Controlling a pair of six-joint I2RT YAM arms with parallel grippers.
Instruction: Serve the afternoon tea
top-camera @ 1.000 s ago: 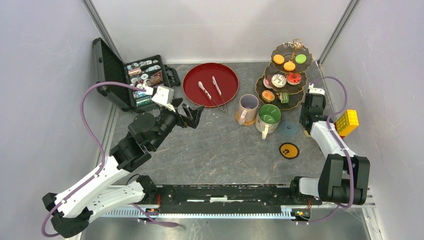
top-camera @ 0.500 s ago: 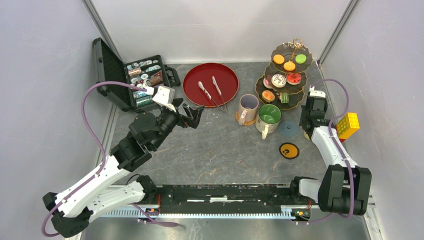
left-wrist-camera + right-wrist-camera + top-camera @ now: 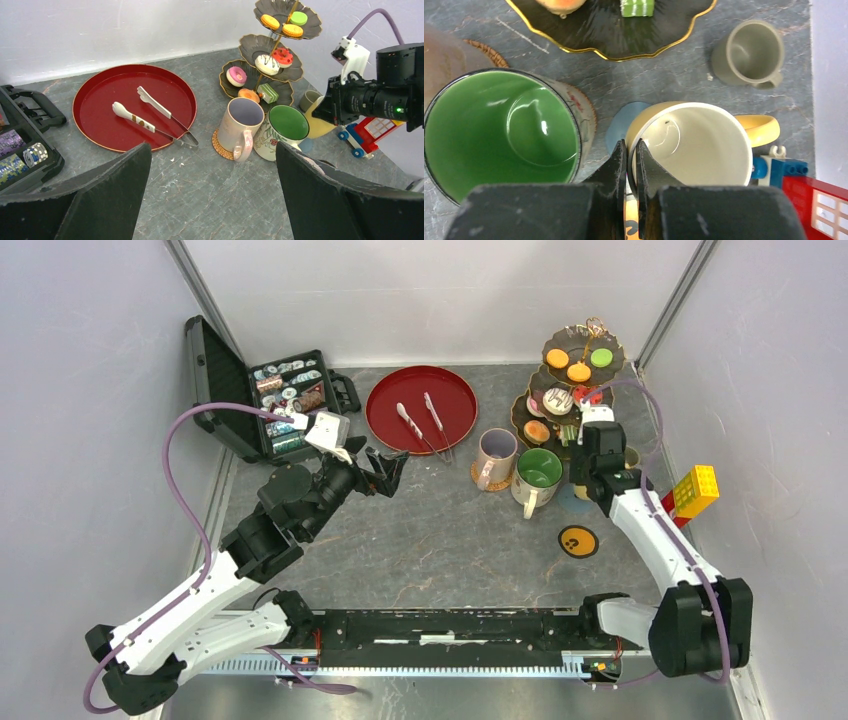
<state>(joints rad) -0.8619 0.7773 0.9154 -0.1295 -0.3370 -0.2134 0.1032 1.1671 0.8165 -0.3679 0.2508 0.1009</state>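
Premises: a robotics laboratory test cell, not a domestic or catering setting. A dark grey marble-patterned tabletop is boxed on three sides by plain pale partition walls. Along its near edge a black mounting rail carries two white-and-black robot arms trailing purple cables, and at its far right corner a dark three-tier gold-rimmed stand holds toy cakes.

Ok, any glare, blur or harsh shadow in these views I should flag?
Top external: even light, soft shadows, sharp throughout. Left wrist: scene crisp, only the left gripper looms dark and soft in the foreground. Right wrist: bright glare spots inside the green-lined mug and yellow mug; beige mug blurred at the frame edge.
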